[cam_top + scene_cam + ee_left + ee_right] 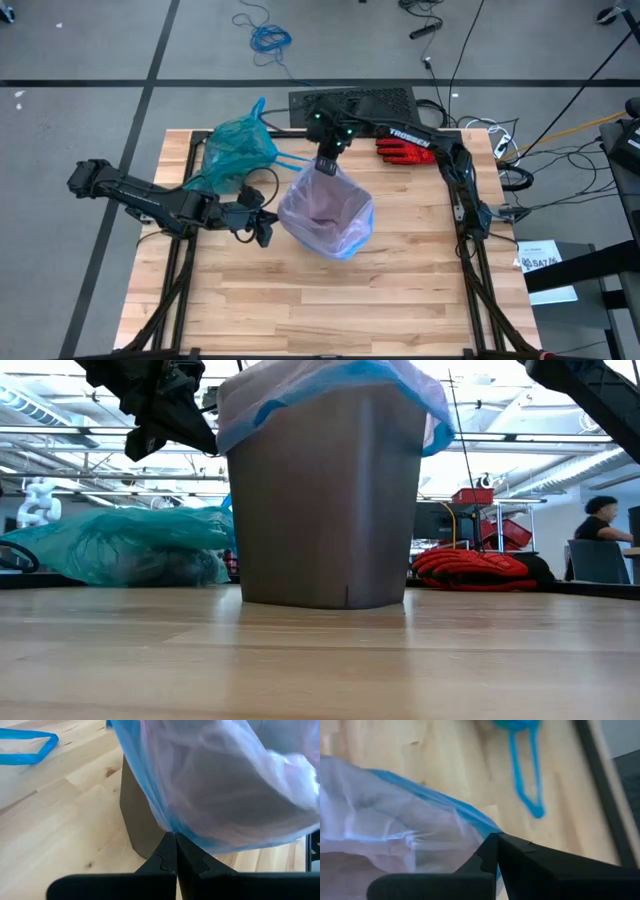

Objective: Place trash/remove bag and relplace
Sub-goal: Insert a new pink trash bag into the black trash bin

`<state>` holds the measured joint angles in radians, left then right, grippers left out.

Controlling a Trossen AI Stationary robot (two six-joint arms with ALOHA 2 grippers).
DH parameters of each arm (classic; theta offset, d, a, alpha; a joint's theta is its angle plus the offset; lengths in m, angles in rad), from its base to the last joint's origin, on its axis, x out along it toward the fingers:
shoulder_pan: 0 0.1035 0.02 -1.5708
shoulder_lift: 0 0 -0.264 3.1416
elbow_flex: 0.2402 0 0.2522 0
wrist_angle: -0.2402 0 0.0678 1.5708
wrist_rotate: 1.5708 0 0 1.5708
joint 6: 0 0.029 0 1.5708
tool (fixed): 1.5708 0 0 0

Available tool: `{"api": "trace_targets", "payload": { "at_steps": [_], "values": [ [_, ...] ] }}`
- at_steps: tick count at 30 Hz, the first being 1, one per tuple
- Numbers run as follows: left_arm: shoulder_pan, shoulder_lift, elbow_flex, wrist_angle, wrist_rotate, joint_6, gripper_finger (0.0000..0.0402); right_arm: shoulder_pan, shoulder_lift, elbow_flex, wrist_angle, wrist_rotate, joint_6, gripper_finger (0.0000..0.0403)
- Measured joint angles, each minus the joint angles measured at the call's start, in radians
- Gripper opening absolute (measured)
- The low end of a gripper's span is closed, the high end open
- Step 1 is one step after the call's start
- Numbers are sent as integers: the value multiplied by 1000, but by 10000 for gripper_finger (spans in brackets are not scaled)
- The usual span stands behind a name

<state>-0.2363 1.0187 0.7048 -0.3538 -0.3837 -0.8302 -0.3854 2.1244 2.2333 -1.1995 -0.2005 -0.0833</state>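
Observation:
A grey bin (320,510) stands mid-table, lined with a pale pink-lilac bag (325,205) whose blue edge folds over the rim. The teal bag (238,148) lies slumped on the table at the far left, its blue drawstring loop (527,775) flat on the wood. My left gripper (268,232) is at the bin's left side and my right gripper (326,168) at its far side. Both are shut at the pale bag's blue edge. No trash shows. My left gripper has its shut fingertips on the pale bag's blue edge (167,827), on the bin's left side just below the rim. It comes from the table's left, slanting down. The plastic runs to a point at the fingertips. My right gripper has its shut fingertips at the pale bag's blue edge (482,822) on the bin's far side. It comes from above, slanting down. The edge runs straight to the fingertips; the fingers hide the place of contact itself.
A red-and-black glove (405,150) lies at the far right of the table. A black grid panel (350,100) sits beyond the far edge. Bare wood (330,300) spreads in front of the bin. A person (600,525) sits in the room behind.

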Motion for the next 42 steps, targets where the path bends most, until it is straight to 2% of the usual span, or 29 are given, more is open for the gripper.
{"api": "trace_targets", "payload": {
  "at_steps": [6,14,18,22,24,29,32,37,42],
  "values": [
    [0,0,0,0,1,28,0,-15,-91,0,-8,88,-1,0],
    [0,0,0,1,58,34,0,0,-263,1,-53,277,122,0],
    [0,0,0,1,66,34,0,8,-289,2,-99,329,153,0],
    [0,0,0,2,84,38,0,-11,-265,-11,-107,328,141,0],
    [0,0,0,6,94,51,0,-24,-249,-33,-102,292,121,0],
    [0,-1,0,6,95,52,0,-59,-226,-155,32,5,76,0],
    [0,-1,0,6,95,52,0,-75,-226,-240,146,-79,80,0],
    [0,-1,0,6,95,52,0,-96,-228,-357,220,-123,79,0],
    [0,-1,0,6,95,52,0,-107,-235,-435,192,-121,90,0]
  ]
}}
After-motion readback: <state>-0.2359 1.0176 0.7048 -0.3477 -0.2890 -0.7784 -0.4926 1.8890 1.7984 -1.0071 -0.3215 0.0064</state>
